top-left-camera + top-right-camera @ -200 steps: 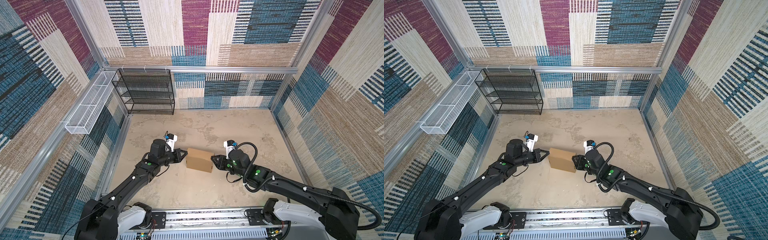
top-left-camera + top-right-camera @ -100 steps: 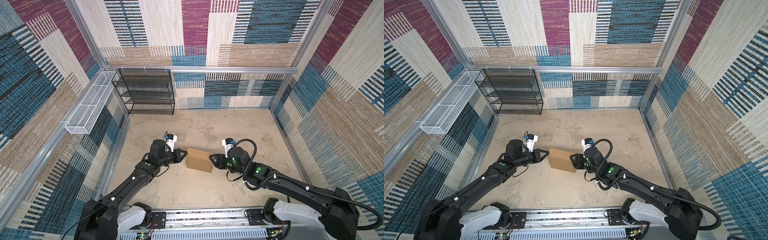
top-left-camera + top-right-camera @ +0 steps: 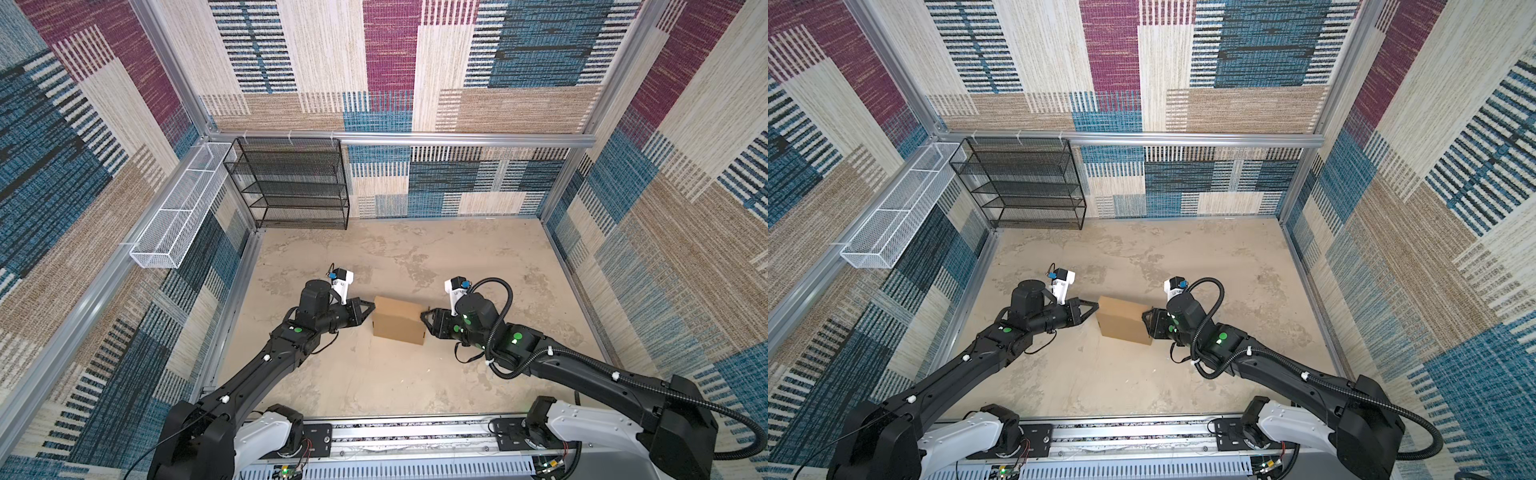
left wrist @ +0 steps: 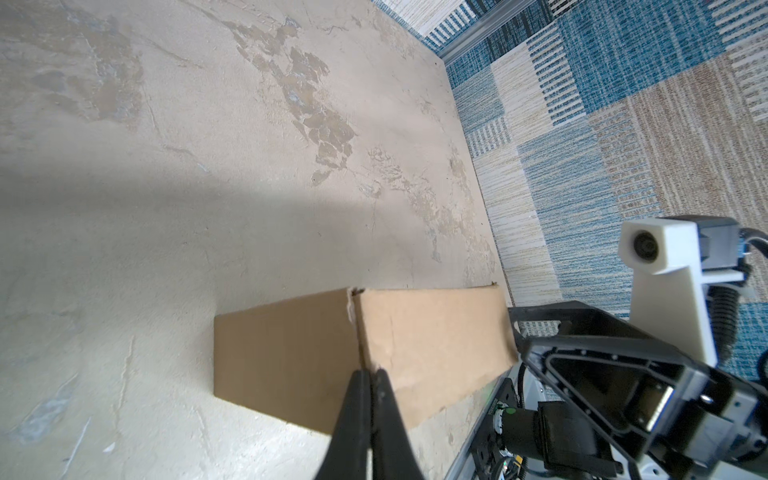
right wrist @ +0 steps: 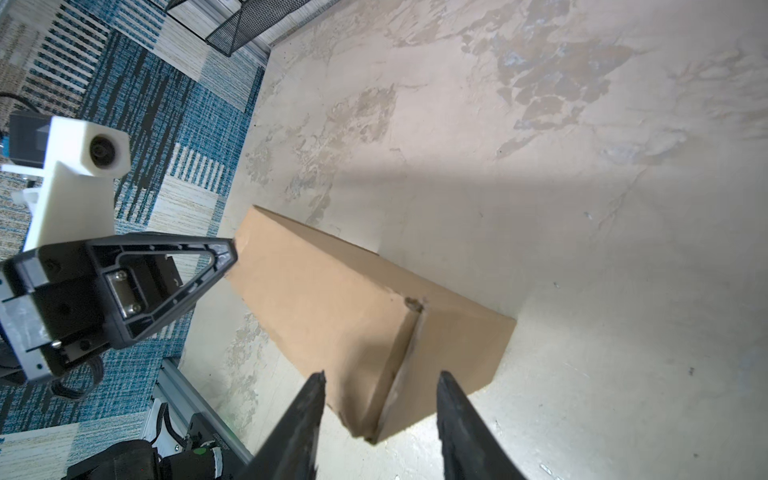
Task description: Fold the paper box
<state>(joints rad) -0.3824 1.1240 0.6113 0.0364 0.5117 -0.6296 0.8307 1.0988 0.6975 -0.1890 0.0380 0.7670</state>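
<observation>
right gripper (image 5: 381,376) fingers (image 5: 305,415) wider apart than before, at paper box (image 5: 332,299) end

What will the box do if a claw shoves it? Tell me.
Probably light, being thin cardboard, so the box would likely slide on the flat floor. Tall and fairly narrow, standing upright, it could tip. Its walls may dent or a flap spring open: one corner already looks frayed.

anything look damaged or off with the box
Only small wear. The box has a ragged, frayed corner where two panels meet, and the seam running from it seems to gape slightly. Otherwise it looks closed and stands upright on the table; nothing spilled.
</observation>
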